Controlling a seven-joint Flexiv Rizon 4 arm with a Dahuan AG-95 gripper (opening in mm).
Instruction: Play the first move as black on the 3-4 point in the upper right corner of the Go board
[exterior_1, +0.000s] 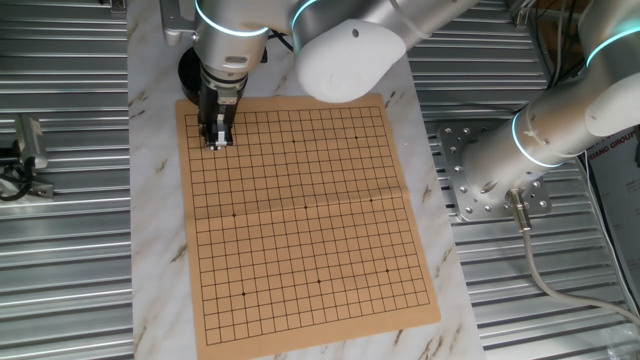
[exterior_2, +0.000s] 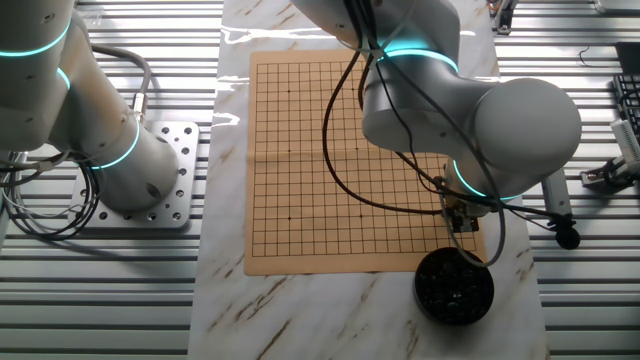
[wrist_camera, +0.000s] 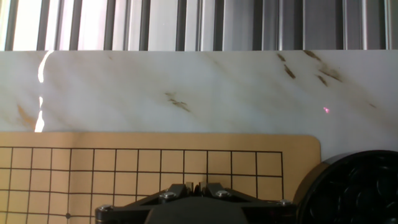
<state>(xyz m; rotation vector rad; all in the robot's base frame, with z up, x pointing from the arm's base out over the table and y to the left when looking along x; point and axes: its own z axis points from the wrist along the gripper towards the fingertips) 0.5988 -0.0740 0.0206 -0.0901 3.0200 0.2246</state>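
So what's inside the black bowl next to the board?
The bowl holds glossy black stones. A cable crosses part of its rim, but many stones can be seen in it.

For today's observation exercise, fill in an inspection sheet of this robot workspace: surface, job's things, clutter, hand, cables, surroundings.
Surface: marble slab carrying a Go board; no stones seen on the grid.
Job's things: black bowl of stones off the board's corner; single black stones can be made out.
Clutter: nothing seen.
Hand: hand is low over the board corner nearest the bowl; it is closed; whether it holds a stone cannot be told.
Cables: black cable loops from the arm over the board; grey cable runs from the base.
Surroundings: ribbed metal table, arm base plate.
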